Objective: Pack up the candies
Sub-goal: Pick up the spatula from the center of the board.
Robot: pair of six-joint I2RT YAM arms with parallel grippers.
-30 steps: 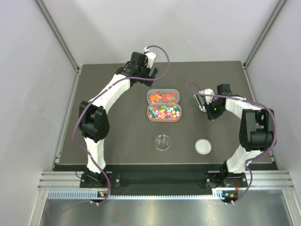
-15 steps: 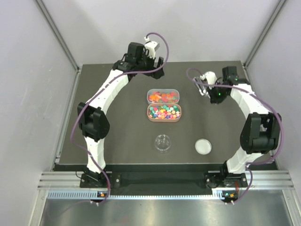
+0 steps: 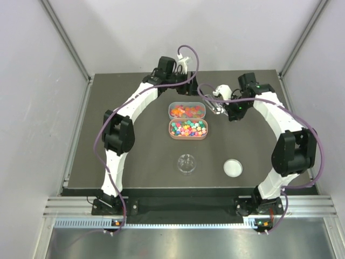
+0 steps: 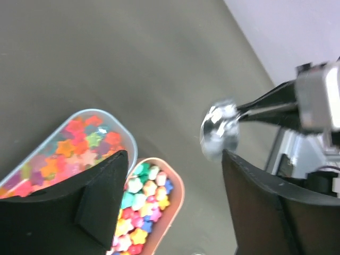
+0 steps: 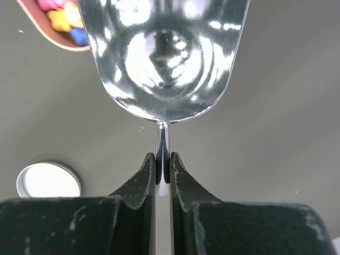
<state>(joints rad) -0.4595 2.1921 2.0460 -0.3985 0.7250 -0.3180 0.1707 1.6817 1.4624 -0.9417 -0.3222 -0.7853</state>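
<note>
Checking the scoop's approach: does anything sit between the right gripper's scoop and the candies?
Nothing visible does. The scoop, pinched in the right gripper, hangs just right of the candies, which lie uncovered in two open trays; no object shows between them.

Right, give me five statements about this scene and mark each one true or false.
1. The right gripper is shut on the handle of the metal scoop. True.
2. The scoop's bowl is loaded. False: it is empty in the right wrist view.
3. The white lid sits on the clear jar. False: it lies on the table to the right of the jar, apart from it.
4. The left gripper is open and holds nothing. True.
5. The jar is full. False: it looks empty. The candies are in the pink tray and the clear tray.
</note>
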